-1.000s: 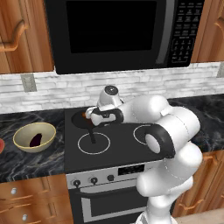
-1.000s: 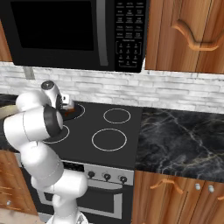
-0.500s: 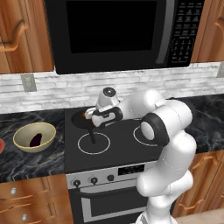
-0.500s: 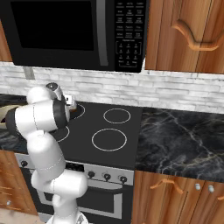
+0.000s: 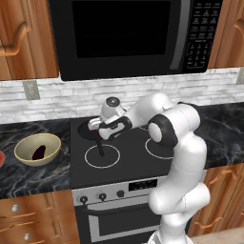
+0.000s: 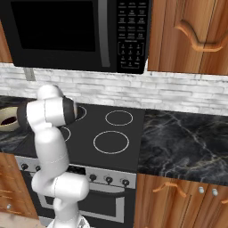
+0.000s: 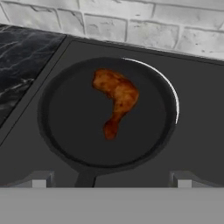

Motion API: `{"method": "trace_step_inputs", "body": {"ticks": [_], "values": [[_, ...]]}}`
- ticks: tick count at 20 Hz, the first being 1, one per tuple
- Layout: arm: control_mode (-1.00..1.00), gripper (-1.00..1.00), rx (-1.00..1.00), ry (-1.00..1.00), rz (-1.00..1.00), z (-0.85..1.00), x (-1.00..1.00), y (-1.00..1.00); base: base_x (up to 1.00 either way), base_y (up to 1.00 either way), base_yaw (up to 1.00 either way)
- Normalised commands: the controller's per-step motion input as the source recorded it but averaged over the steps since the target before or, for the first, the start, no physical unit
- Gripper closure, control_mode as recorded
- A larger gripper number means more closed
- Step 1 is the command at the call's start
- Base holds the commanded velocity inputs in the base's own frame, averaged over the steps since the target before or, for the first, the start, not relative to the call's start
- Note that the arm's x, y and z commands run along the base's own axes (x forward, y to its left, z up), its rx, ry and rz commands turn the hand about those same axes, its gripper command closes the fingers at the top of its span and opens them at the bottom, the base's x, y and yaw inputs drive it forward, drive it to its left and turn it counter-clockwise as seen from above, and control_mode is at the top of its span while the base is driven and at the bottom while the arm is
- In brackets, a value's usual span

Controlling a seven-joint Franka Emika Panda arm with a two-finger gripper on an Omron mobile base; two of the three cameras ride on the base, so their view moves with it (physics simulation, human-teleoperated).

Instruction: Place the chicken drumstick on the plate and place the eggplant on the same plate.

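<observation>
The chicken drumstick, glossy orange-brown, lies in a black frying pan on the stove's back left burner. My gripper hovers just above the pan's handle side, open, with nothing between its fingertips. In the left base view the gripper sits over the pan. The eggplant, dark purple, rests inside a tan bowl on the counter left of the stove. A sliver of the plate's red rim shows at the far left edge.
The pan's handle points toward the stove's front. The black cooktop has bare burners to the right. A microwave hangs above, and a brick backsplash stands close behind the pan. The bowl sits beyond my arm.
My arm has swung left and down, bringing the hand lower over the pan. The jaws have stayed open. Drumstick and eggplant have not moved.
</observation>
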Motion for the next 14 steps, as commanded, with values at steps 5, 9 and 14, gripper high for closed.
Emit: {"method": "trace_step_inputs", "body": {"ticks": [5, 9, 14], "values": [[-1.0, -1.0, 0.0, 0.0, 0.0, -0.14, 0.39, 0.0, 0.0, 0.0, 0.0], [-1.0, -1.0, 0.0, 0.0, 0.0, -0.14, 0.39, 0.0, 0.0, 0.0, 0.0], [-1.0, -1.0, -0.01, 0.0, 0.0, -0.18, 0.3, 0.0, 0.0, 0.0, 0.0]]}}
